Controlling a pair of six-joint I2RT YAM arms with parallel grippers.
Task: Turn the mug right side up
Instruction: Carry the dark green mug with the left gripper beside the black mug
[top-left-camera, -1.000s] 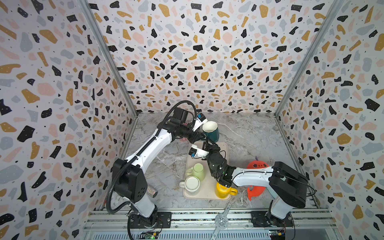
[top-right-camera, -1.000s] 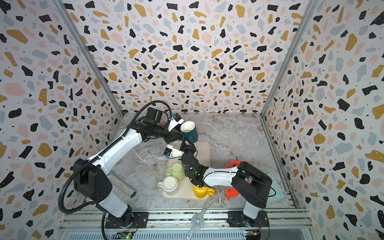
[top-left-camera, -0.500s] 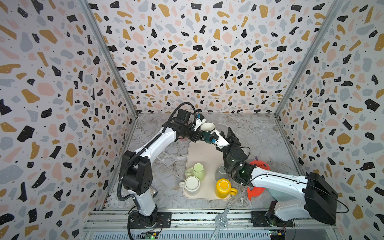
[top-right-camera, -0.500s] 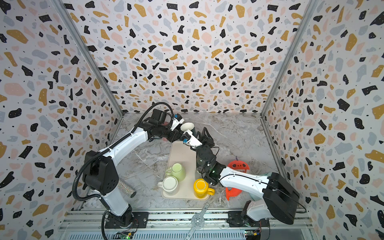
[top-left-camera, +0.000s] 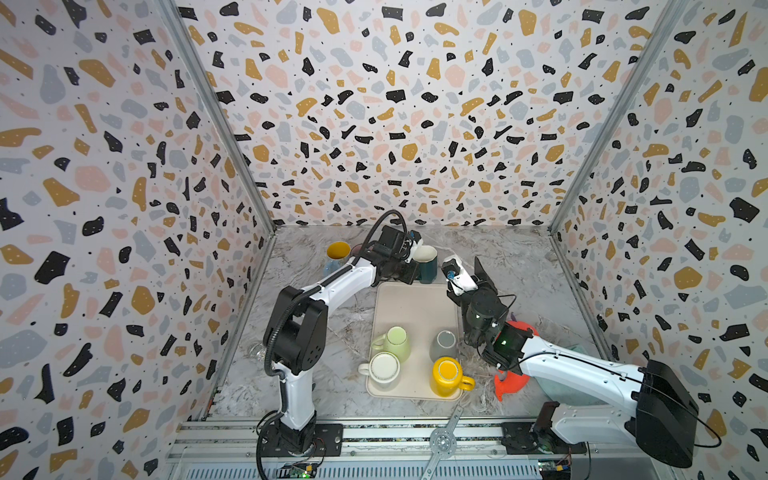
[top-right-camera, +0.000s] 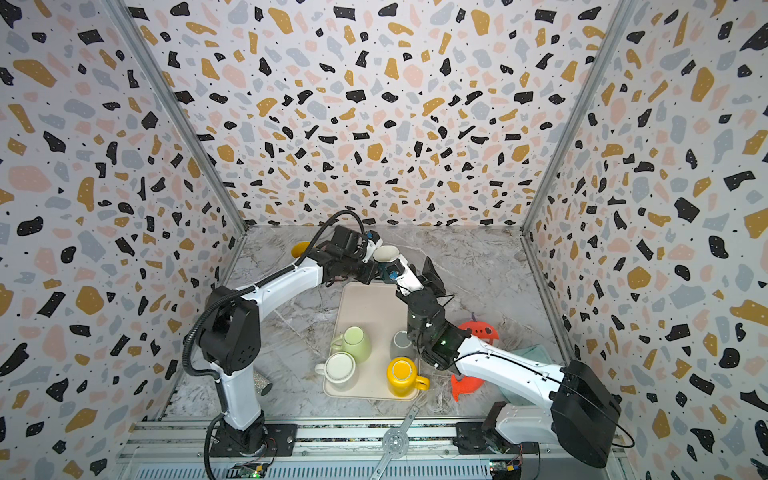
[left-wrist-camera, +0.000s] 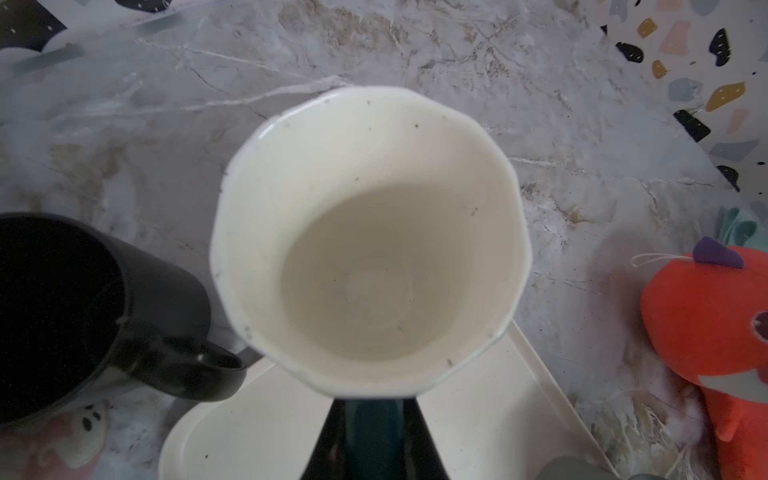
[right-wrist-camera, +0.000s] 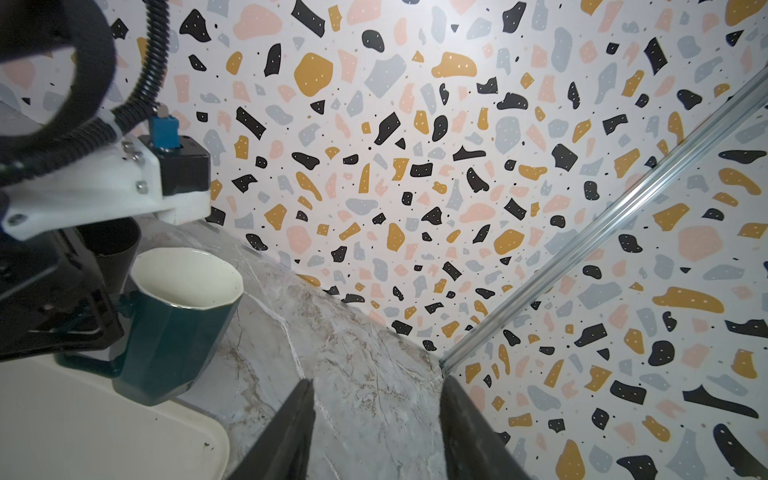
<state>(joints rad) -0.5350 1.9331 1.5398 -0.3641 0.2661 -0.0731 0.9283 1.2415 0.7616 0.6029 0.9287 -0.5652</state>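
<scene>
Quick update from us: the dark teal faceted ceramic mug (top-left-camera: 426, 264) with the cream inside is mouth-up at the far edge of the beige rectangular plastic tray (top-left-camera: 409, 309), roughly mid-scene. The left gripper (top-left-camera: 412, 270) has clamped its jaws onto the mug's handle from the left. In the right wrist view the mug's base sits over the tray's far rim, but we can't tell if it's touching down or hanging just above.

The right gripper (top-left-camera: 467, 272) is just right of the mug and apart from it. Its jaws are spread with nothing between them, only the grey marble tabletop (top-left-camera: 519, 266) showing through the gap.

On the near half of the tray we've got a pale green mug (top-left-camera: 395, 338), a white mug (top-left-camera: 384, 368), a yellow mug (top-left-camera: 446, 372) and a small grey cup (top-left-camera: 444, 343). An orange plush toy (top-left-camera: 511, 384) lies right of the tray, partly under the right arm. A glossy black mug (left-wrist-camera: 83, 299) stands on the tabletop just left of the teal one.
</scene>
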